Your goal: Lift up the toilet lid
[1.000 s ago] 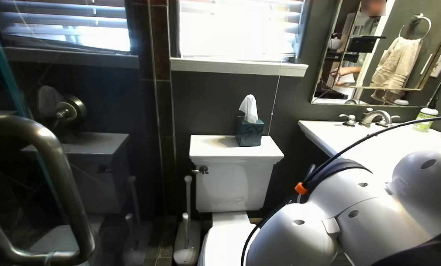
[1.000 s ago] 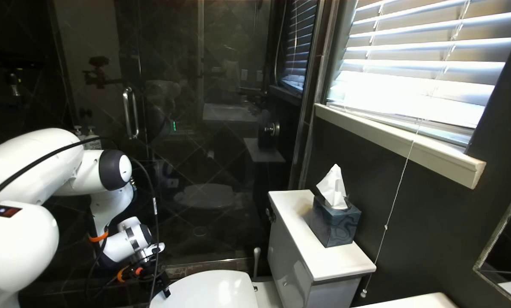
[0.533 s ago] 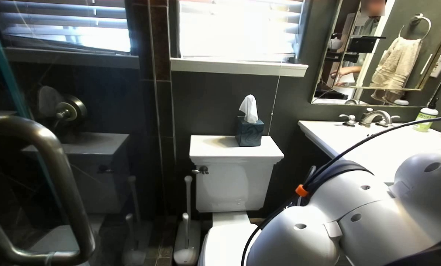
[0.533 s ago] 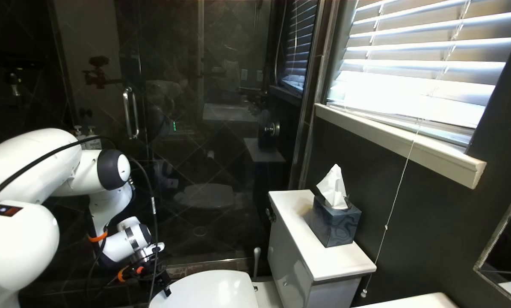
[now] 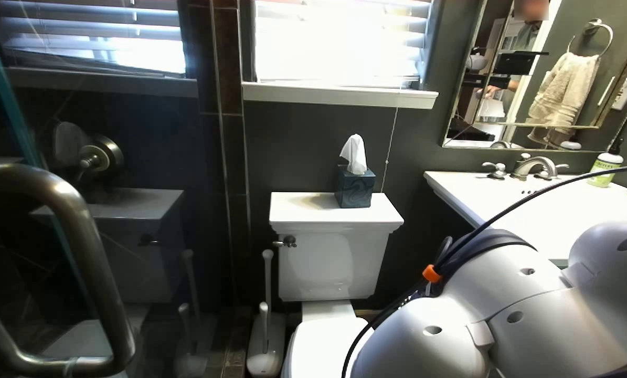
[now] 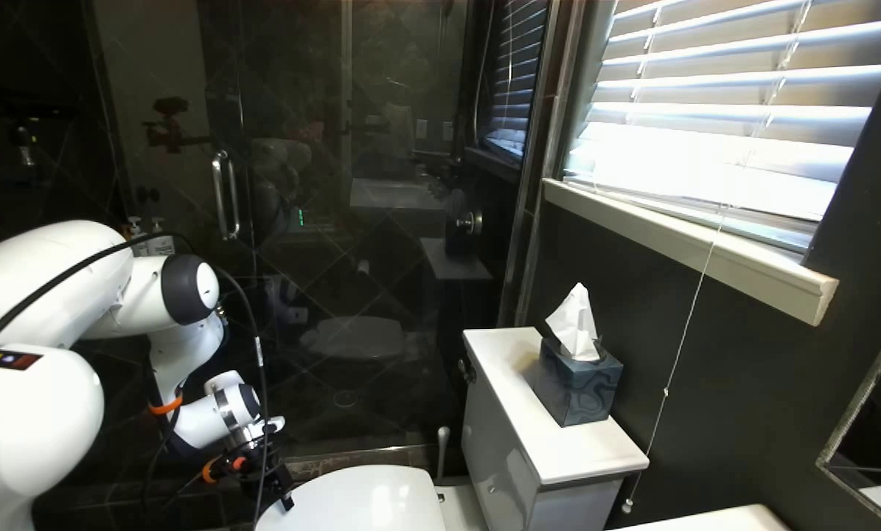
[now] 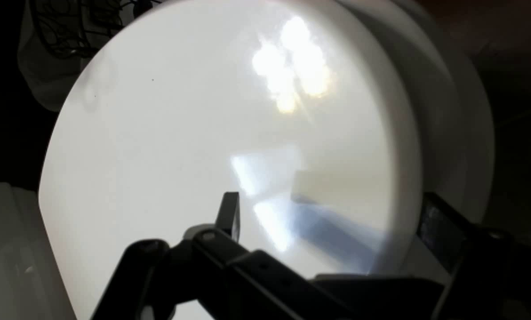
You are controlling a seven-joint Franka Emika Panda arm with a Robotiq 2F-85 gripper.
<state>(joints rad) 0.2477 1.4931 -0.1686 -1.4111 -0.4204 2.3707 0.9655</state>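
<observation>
In an exterior view, the robot arm sits a little lower and more to the right than half a second before, so the small holes in the sink show more clearly. The toilet lid looks the same as then: it is down, in front of the tank. In the wrist view, the gripper has its fingers spread wide. One finger is above the glossy top of the lid, the second is just past the curved edge, so this edge stands between them; whether they touch it, I cannot tell.

The lid is white, with bright reflections. On the tank top stands a dark patterned tissue box, and a white tissue rises from it. The wall around is dark, and much daylight comes through the slatted blinds.

Both fingers I see in the wrist view, together with some dark curled wire beside the lid. The faucet and the pump bottle show in an exterior view, where the arm covers part of the lid. In an exterior view, a dark fingertip appears at the lid's front edge
</observation>
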